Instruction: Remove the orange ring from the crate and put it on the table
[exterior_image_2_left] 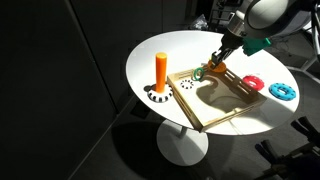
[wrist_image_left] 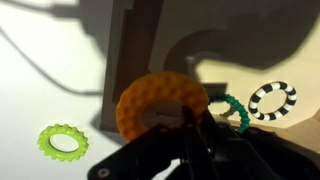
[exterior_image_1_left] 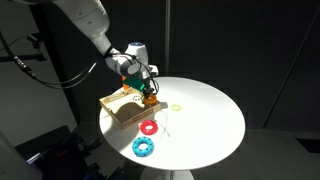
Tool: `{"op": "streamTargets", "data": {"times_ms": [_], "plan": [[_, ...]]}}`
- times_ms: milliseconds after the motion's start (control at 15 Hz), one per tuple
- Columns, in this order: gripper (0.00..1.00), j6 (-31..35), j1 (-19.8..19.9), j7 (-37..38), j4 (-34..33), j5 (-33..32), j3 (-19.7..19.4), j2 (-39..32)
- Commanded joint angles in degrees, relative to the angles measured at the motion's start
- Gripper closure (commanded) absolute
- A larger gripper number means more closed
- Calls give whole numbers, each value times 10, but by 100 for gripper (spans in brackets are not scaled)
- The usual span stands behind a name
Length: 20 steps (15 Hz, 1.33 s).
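Orange ring point(wrist_image_left: 135, 105) hangs over the crate's point(wrist_image_left: 135, 45) edge, clamped in the end effector point(wrist_image_left: 182, 120). Left of it on the table point(wrist_image_left: 40, 90) lies a yellow-green ring point(wrist_image_left: 45, 141); to the right a teal ring point(wrist_image_left: 240, 112), then a striped ring point(wrist_image_left: 272, 84).

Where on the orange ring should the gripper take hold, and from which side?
Pinch one side of the band of the orange ring, one finger through its wide hole and the other outside, coming from above. The hole looks roomy enough for a finger, and the low walls of the crate would likely hinder a sideways approach. The gripper sits at the near band.
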<state>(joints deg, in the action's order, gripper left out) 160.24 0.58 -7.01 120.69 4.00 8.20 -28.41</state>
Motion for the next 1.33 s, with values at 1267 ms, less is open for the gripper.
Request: {"op": "streamTargets", "data": {"times_ms": [1267], "plan": [[95,-59,-15,56,170,-79,-108,125]]}}
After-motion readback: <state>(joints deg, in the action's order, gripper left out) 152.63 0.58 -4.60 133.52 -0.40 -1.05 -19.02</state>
